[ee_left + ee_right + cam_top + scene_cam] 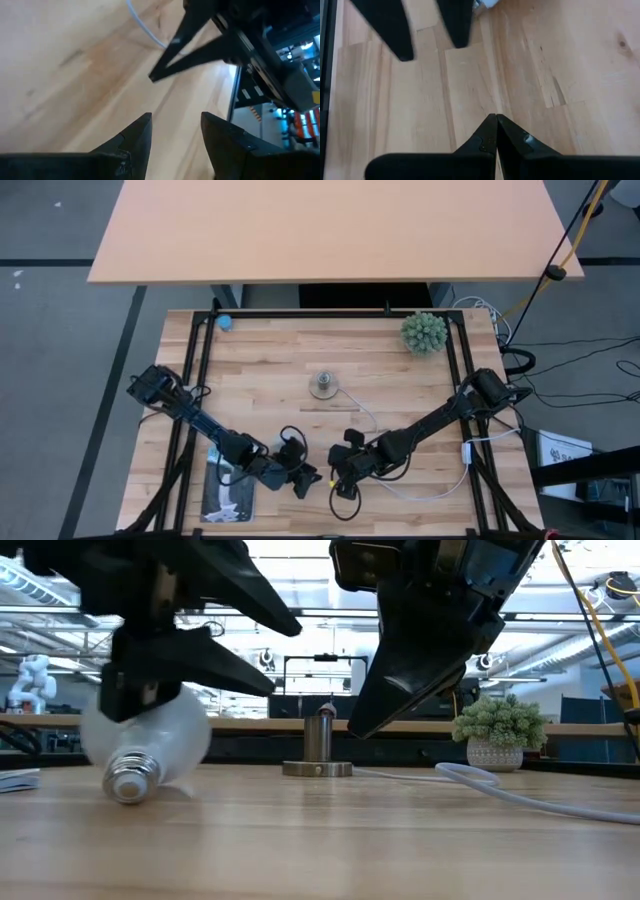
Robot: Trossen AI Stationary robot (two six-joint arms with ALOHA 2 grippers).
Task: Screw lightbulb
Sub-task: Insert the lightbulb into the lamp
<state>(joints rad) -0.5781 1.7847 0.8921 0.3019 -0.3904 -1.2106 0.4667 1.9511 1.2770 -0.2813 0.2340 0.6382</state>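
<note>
The white lightbulb (150,740) lies on its side on the table at the near left, its silvery screw base (130,778) toward the near edge. My left gripper (280,655) (175,132) stands open just above and past it, with only bare wood between its fingers. Whether the hand's body touches the globe, I cannot tell. In the high view the left arm hides the bulb. My right gripper (495,120) (360,730) is shut, slanting down close beside the left one (310,478), above the table. The grey socket (323,385) stands mid-table.
The socket's white cord (370,420) runs to the right edge and curves along the near right. A potted plant (424,332) stands at the far right, a small blue thing (224,322) at the far left. A flat packaging card (228,492) lies under the left arm.
</note>
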